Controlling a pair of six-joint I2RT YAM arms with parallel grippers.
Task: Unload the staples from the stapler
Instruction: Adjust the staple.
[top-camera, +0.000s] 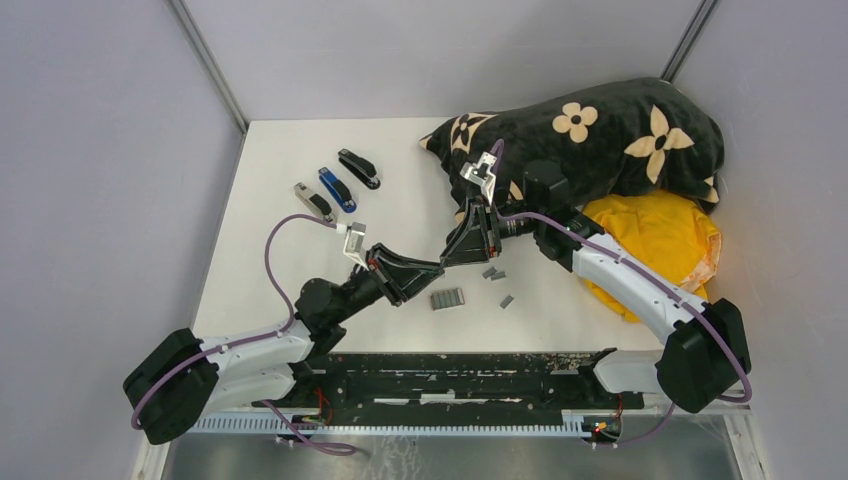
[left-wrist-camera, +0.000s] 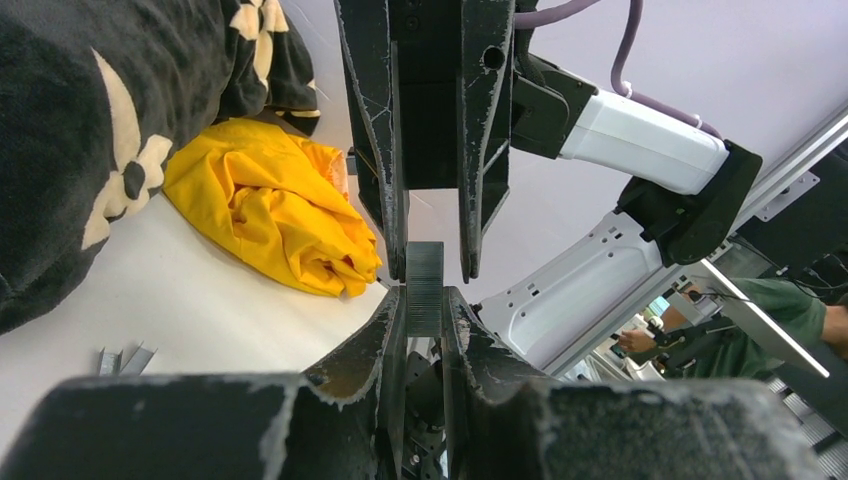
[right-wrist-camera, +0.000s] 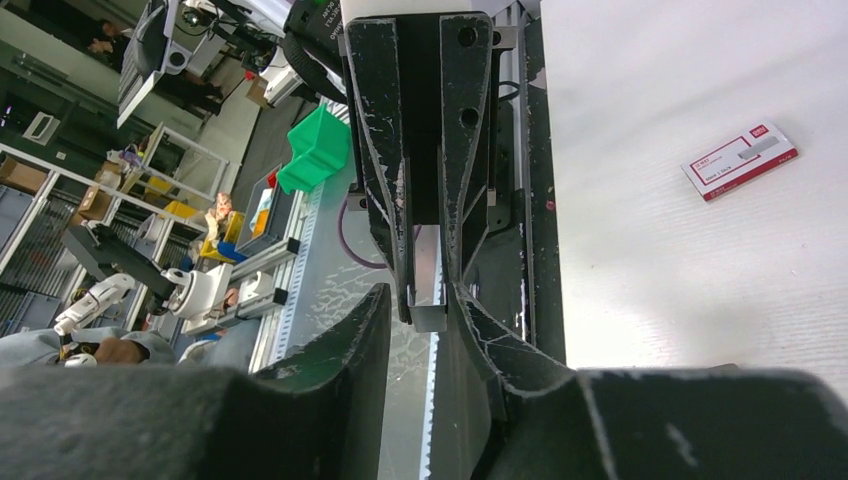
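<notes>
Above the table's middle, my left gripper (top-camera: 438, 266) (left-wrist-camera: 425, 300) is shut on a short grey strip of staples (left-wrist-camera: 425, 285) (right-wrist-camera: 430, 312), holding it by one end. My right gripper (top-camera: 452, 258) (right-wrist-camera: 420, 300) meets it tip to tip and straddles the strip's other end. One of its fingers touches the strip and the other stands off with a gap, so it is open. More staples lie on the table: a wide block (top-camera: 448, 298) and small pieces (top-camera: 492, 272) (top-camera: 507, 299). Three staplers, a grey one (top-camera: 312, 201), a blue one (top-camera: 337, 190) and a black one (top-camera: 359, 168), lie at the far left.
A black flowered blanket (top-camera: 600, 135) and a yellow cloth (top-camera: 655, 240) fill the far right of the table. A small white-and-red box (right-wrist-camera: 740, 160) lies flat on the table in the right wrist view. The black rail (top-camera: 450, 375) runs along the near edge.
</notes>
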